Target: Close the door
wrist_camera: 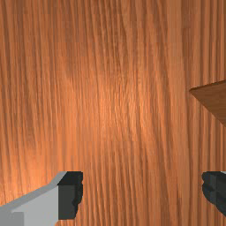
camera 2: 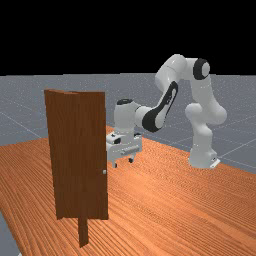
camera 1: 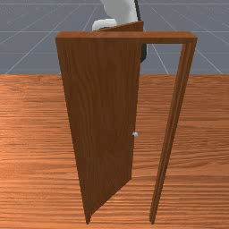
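Observation:
The brown door stands ajar in its frame, hinged at the front view's left, its free edge swung back toward the arm. A small pale knob sits near that edge. In the far view my gripper hangs above the table, just right of the door, its tips near the height of the knob. The wrist view has the open gripper with nothing between its fingers, and a corner of the door off to one side, apart from them.
The frame's other post stands at the front view's right, with a gap between it and the door's free edge. Wooden table extends around the door and under the hand. The arm's base is at the far view's right.

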Controlling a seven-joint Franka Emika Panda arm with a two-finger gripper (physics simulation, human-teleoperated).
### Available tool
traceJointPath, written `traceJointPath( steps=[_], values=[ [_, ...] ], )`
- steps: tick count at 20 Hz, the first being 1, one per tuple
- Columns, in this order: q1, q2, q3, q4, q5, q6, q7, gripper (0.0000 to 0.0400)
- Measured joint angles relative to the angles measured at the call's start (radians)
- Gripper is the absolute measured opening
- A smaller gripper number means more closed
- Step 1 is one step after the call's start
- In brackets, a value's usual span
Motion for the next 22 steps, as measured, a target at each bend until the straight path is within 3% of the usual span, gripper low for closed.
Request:
traceJointPath(
  steps=[1,2,3,5,6,7,9,13,16,18,20,22],
  values=[
    [-0.039,0.024,-0.003,0.039,0.017,-0.011,-0.106,0.0243],
    [-0.109,0.062,-0.018,0.099,0.034,-0.03,-0.218,0.0148],
    [-0.19,0.119,-0.033,0.194,0.053,-0.065,-0.329,0.009],
    [-0.37,0.332,-0.051,0.563,0.088,-0.215,-0.528,0.0033],
    [-0.418,0.351,-0.063,0.589,0.099,-0.231,-0.542,0.0177],
    [-0.426,0.364,-0.079,0.61,0.085,-0.247,-0.536,0.0265],
    [-0.439,0.371,-0.083,0.616,0.086,-0.231,-0.546,0.035],
    [-0.465,0.413,-0.085,0.689,0.089,-0.26,-0.569,0.0393],
    [-0.478,0.449,-0.087,0.759,0.088,-0.315,-0.577,0.0398],
    [-0.482,0.438,-0.084,0.733,0.095,-0.286,-0.581,0.0399],
    [-0.48,0.518,-0.082,0.878,0.093,-0.358,-0.565,0.04],
    [-0.48,0.519,-0.082,0.877,0.093,-0.358,-0.565,0.04]
  ],
)
